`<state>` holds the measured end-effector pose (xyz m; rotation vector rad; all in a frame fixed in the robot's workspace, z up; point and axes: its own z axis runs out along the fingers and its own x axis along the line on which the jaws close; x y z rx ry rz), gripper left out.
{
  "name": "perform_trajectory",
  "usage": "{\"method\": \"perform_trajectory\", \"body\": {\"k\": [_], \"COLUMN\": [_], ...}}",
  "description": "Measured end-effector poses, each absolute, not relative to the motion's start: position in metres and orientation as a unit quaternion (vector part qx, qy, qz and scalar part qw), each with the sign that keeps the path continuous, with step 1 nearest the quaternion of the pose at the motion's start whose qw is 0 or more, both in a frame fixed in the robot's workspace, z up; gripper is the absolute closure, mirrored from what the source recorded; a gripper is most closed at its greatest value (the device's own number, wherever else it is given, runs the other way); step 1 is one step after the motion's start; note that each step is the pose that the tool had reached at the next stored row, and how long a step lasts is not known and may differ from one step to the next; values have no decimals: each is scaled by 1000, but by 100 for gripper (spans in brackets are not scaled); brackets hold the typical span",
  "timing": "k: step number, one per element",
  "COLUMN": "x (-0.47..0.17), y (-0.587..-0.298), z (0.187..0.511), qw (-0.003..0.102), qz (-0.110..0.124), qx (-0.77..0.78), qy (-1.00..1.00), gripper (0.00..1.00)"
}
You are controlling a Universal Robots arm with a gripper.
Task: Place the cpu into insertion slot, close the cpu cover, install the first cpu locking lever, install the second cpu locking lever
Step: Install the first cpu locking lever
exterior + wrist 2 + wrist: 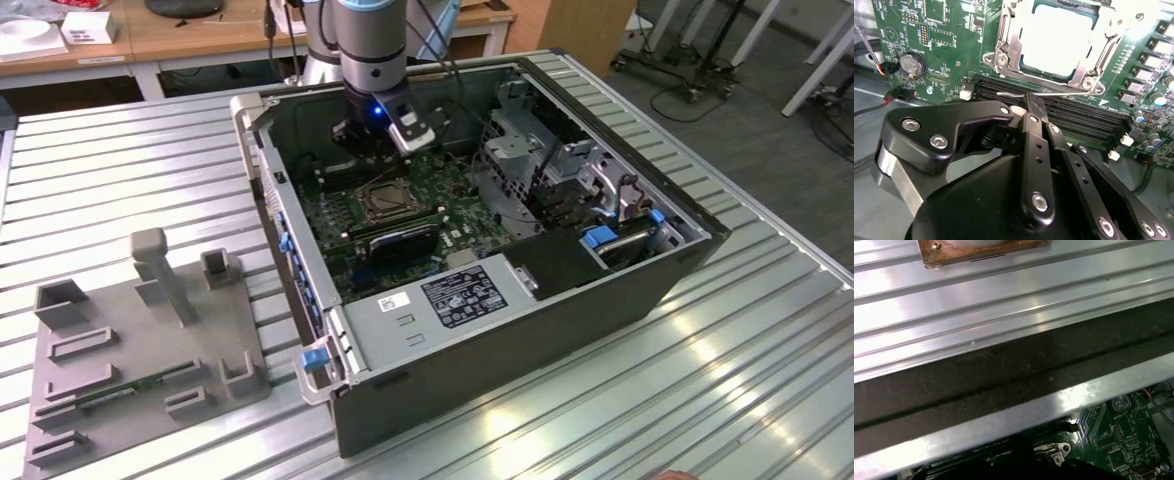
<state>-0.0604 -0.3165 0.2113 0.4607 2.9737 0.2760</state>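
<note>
Silvery-tan cpu (1056, 40) sits flat in the insertion slot (362, 199), centre of the exterior view, cpu cover (1004, 44) framing it; end effector (1032, 104) pinched narrow at a thin lever (1009, 93).

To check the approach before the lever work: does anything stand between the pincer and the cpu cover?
Only the thin wire locking lever, which lies along the socket edge facing the pincer. In the second wrist view the pincer is above the black memory slots, close to that lever. Beyond it, the cpu cover frames the cpu. Nothing else visible intervenes.
</note>
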Motion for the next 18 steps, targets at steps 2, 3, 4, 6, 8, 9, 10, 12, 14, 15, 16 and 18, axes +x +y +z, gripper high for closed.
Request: {"method": "perform_trajectory", "body": {"k": [2,3,4,6,8,9,10,12,14,15,16,18], "x": [-60,-60,-60,-60,-60,-60,-59,-59,-58,-58,-58,-58], "y": [-317,-317,-317,-317,-317,-317,-317,-318,-318,-318,-318,-318], "z": [210,209,208,207,205,205,204,203,201,200,200,199], "qw": [60,60,60,60,60,60,60,60,60,60,60,60], "qz": [91,91,92,92,92,92,92,92,92,92,92,92], "qx": [152,152,152,152,152,152,152,152,153,153,153,153], "qy": [982,982,982,982,982,982,982,982,982,982,982,982], "gripper": [89,89,89,89,89,89,89,89,89,89,89,89]}}
